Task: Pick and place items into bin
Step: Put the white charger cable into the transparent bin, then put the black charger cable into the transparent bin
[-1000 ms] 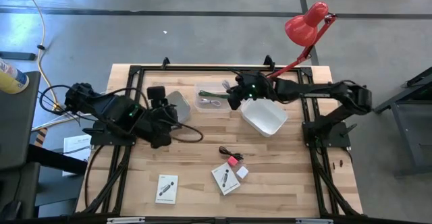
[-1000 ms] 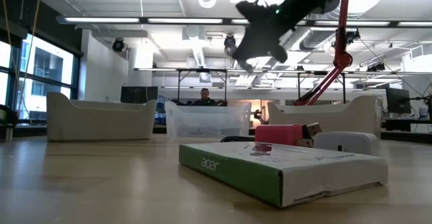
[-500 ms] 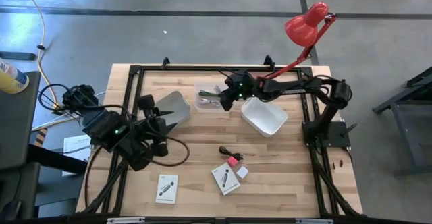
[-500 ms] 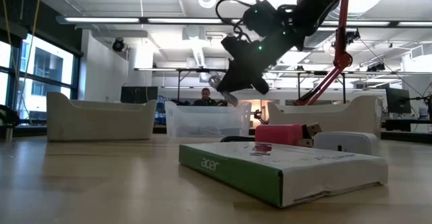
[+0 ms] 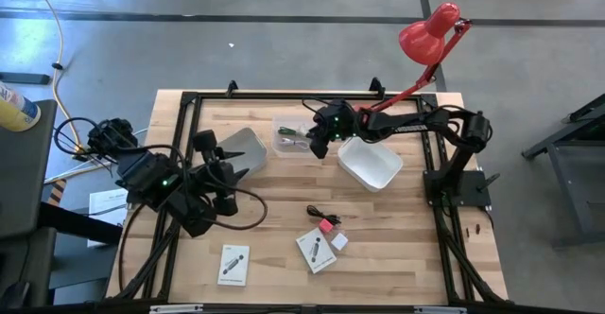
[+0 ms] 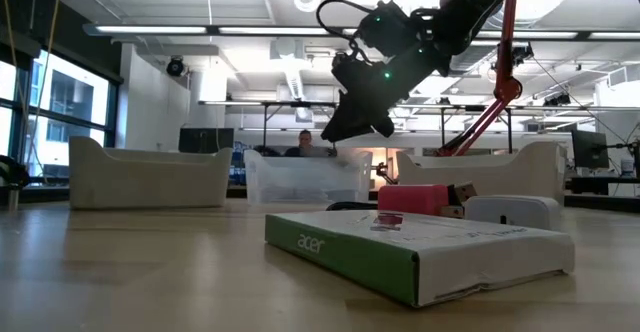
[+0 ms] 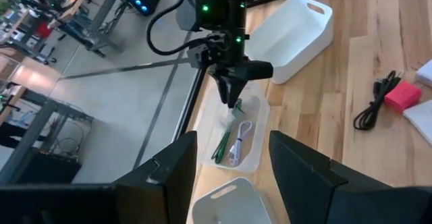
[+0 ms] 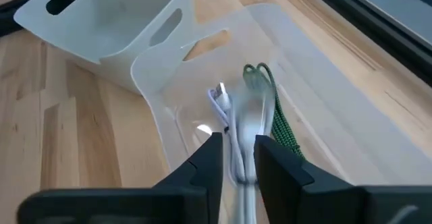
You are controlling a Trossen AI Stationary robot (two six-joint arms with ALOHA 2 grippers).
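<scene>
White cable [image 8: 229, 126] hangs straight below my right hand [image 5: 315, 146], fingers slackening around it, clear bin [image 5: 286, 125] directly underneath. Left hand [image 5: 219, 159] idles released, well aside.

A clear bin [image 5: 288, 132] holds a green cable [image 8: 278, 119] and a white cable [image 8: 234, 140]; pink piece [image 5: 326, 226].

Overhead, table-level, two wrists; clear bin [image 5: 291, 134] seemingly shared.
</scene>
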